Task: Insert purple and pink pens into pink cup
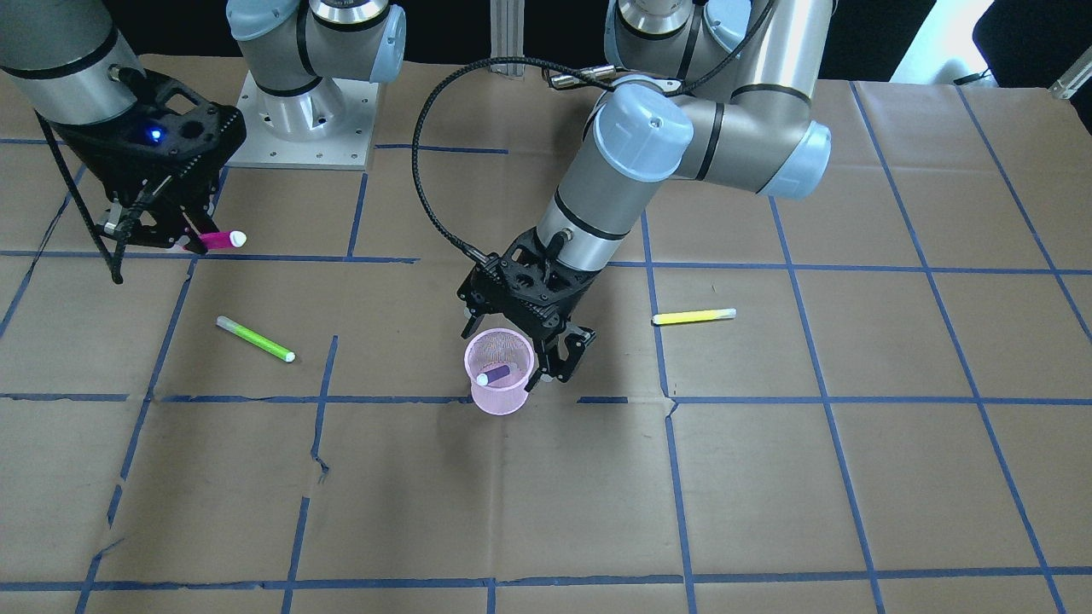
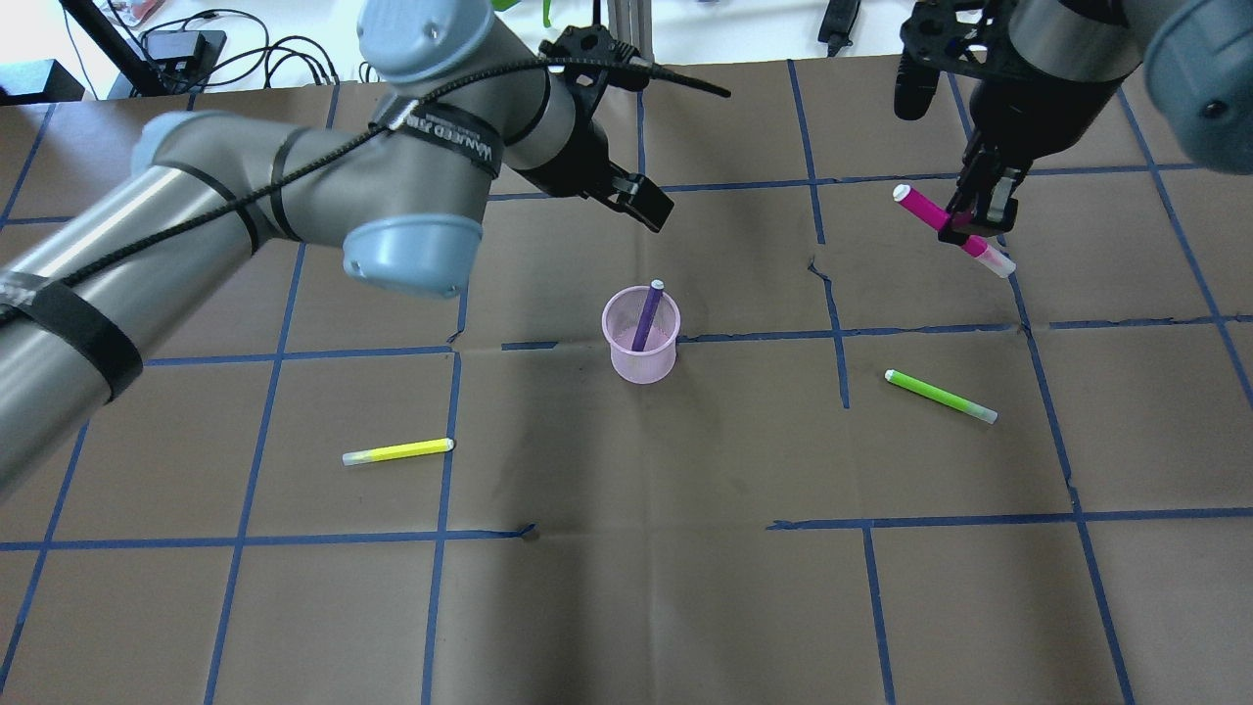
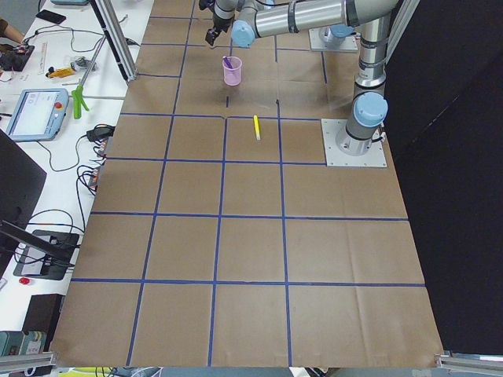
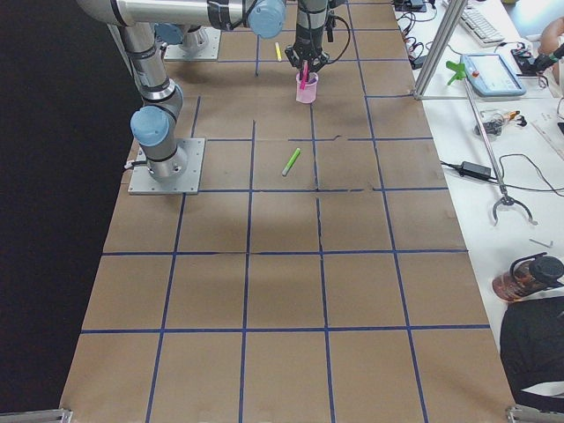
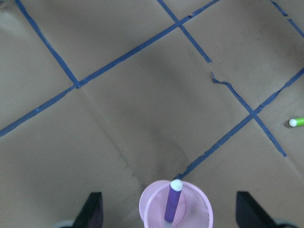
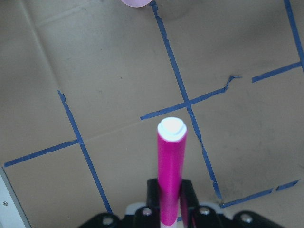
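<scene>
Seen from overhead, the yellow pen [image 2: 397,451] lies nearest on the table [image 2: 626,587], at about 8 o'clock from the pink cup [image 2: 641,357]. The green pen [image 2: 941,396] lies a little farther back, between 3 and 4 o'clock from the cup. The purple pen [image 2: 646,315] stands inside the cup, white cap up, leaning toward 12 o'clock. Beyond it, at 12 o'clock, the left gripper [image 5: 170,209] hangs above the cup with its fingers [image 5: 92,209] wide apart, holding nothing. At 2 o'clock, well apart from the cup, the right gripper [image 2: 964,230] is clamped on the pink pen [image 2: 925,209], which is off the table and tilted.
</scene>
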Motion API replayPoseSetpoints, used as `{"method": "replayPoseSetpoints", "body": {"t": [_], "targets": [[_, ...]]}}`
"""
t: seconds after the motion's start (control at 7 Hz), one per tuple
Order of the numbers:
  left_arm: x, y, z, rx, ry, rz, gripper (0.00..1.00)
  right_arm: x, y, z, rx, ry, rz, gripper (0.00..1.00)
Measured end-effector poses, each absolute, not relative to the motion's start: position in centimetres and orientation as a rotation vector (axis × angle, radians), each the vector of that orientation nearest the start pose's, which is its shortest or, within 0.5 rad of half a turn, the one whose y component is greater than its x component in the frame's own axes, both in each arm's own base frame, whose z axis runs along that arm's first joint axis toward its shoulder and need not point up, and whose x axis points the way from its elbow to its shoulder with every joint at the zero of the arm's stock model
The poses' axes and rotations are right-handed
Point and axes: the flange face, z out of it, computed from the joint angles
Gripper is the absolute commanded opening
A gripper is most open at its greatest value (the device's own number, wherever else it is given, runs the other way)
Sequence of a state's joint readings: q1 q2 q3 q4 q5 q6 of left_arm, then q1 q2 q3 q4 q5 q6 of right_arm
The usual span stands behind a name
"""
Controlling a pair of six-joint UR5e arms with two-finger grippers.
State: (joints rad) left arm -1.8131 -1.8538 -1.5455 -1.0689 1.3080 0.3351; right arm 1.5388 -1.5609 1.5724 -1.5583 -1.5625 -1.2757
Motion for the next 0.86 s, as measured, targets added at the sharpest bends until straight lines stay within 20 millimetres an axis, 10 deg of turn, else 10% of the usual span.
{"method": "replayPoseSetpoints", "body": {"t": [0.43,0.86], "targets": [[-24.8,-56.4,47.4,0.782,3.137,-0.014,0.98,13.2,-50.0,47.6,-1.878,2.510,0.048,0.00],[-18.2,-54.3,50.3,0.319,3.165,0.056,0.98,13.7,-50.1,47.4,-1.855,2.492,0.002,0.00]]}}
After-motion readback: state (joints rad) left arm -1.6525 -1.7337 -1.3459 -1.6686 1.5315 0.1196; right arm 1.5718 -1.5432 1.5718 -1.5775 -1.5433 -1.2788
